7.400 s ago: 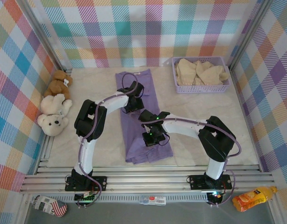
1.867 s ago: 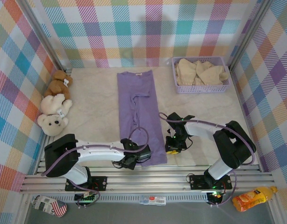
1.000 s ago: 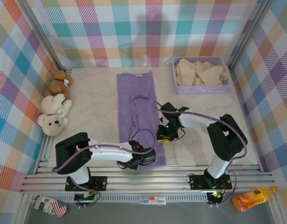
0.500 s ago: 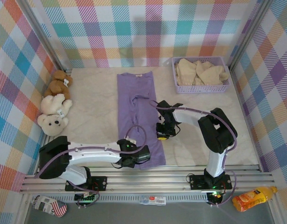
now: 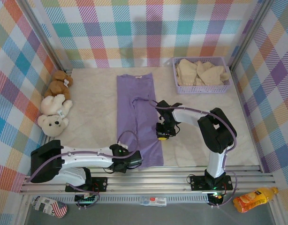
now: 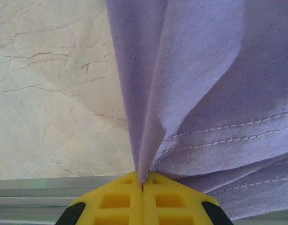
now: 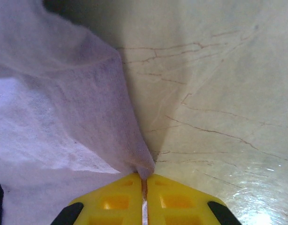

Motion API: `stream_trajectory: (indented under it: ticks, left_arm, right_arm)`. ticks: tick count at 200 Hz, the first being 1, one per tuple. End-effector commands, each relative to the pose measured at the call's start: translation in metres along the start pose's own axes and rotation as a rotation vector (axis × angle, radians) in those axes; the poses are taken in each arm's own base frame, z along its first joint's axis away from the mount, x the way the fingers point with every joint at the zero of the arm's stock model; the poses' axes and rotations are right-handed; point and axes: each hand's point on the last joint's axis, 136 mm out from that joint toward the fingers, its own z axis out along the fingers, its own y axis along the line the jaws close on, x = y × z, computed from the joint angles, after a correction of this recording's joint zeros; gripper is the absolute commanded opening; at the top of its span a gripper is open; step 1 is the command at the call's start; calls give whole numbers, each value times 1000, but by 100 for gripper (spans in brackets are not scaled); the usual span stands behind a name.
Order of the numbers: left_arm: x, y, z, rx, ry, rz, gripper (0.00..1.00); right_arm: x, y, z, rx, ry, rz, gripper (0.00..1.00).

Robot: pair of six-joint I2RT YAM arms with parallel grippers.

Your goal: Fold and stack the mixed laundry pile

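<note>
Lavender shirt (image 5: 136, 112): lies flat as a long narrow strip down the middle of the table (image 5: 92, 117), collar end toward the far wall, near end close to the front rail.

Left gripper (image 5: 134, 160): sits low at the strip's near end, arm stretched along the front edge. Left wrist view, left gripper (image 6: 143, 183): yellow pads closed flat together, pinches a raised fold of lavender shirt (image 6: 205, 84) just above the stitched hem. Lifts the cloth tent-like from the pinch.

Right gripper (image 5: 162, 136): rests at the strip's right edge, about midway along. Right wrist view, right gripper (image 7: 144, 183): pads nearly closed with a narrow gap between, grips a small peak of the lavender shirt (image 7: 50, 117) edge. Bare marbled table (image 7: 209, 84) beside it.

Cream garment (image 5: 202, 70): heaped in the basket (image 5: 200, 89) at the far right corner, well apart from both grippers.

Teddy bears (image 5: 53, 115): at the left edge, touching each other.
</note>
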Motion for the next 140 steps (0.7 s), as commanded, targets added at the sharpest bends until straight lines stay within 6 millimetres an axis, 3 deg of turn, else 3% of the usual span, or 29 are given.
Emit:
stream_trajectory:
  ticks: [1,13,24,35,44,71,90,111,140]
  left_arm:
    - [17,16,1,-12,42,24,4]
    - [17,14,0,13,40,20,14]
    - [13,9,-5,37,32,6,38]
    - [6,7,-12,46,10,-40,63]
    - [0,3,-20,72,-7,-85,71]
    - [-15,0,-33,174,-35,-284,68]
    - [-16,-6,-28,287,1,-445,60]
    - [-17,-12,-28,387,11,-554,58]
    - [-13,-21,-25,453,52,-612,56]
  right_arm:
    - [-9,-25,14,122,-23,35,10]
    - [-10,-20,13,102,-18,28,11]
    - [-9,-10,9,55,-21,9,15]
    - [-7,0,-1,-2,-28,-17,26]
    - [-2,6,-13,-31,-40,-34,36]
    - [25,4,-41,-77,-41,-71,55]
    - [55,-9,-43,-83,9,-73,56]
    - [87,-23,-40,-92,61,-70,57]
    - [123,-25,-29,-134,136,-82,58]
